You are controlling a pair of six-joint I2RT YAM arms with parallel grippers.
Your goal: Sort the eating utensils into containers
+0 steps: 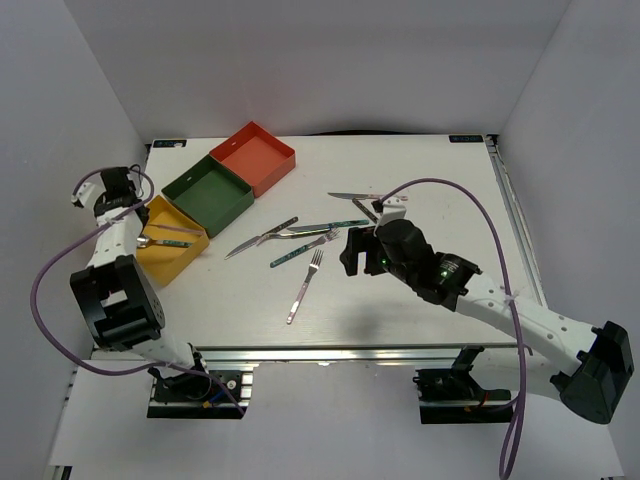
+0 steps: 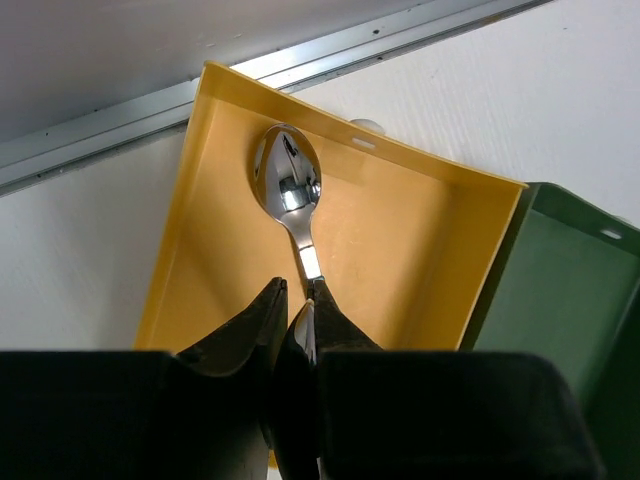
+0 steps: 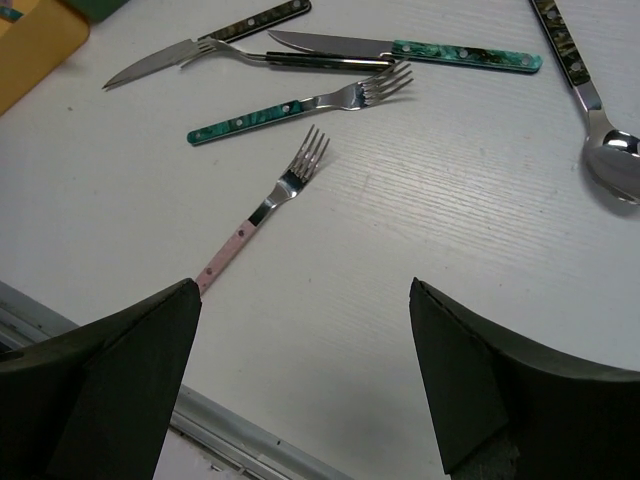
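A white worktop (image 1: pixel 250 300) fills the middle of the overhead view, its surface matte, and close up it shows fine parallel grain lines (image 3: pixel 430 200). A silver aluminium rail (image 1: pixel 330 353) runs along its near edge, and a thinner metal strip (image 1: pixel 515 215) borders its right side. A dark band (image 1: pixel 350 132) lines the far edge. Plain white walls enclose the space: a back wall (image 1: pixel 320 70), a left wall (image 1: pixel 40 120) and a right wall (image 1: pixel 590 150). The left wrist view catches a stretch of grooved metal rail (image 2: pixel 120 135) beside the worktop
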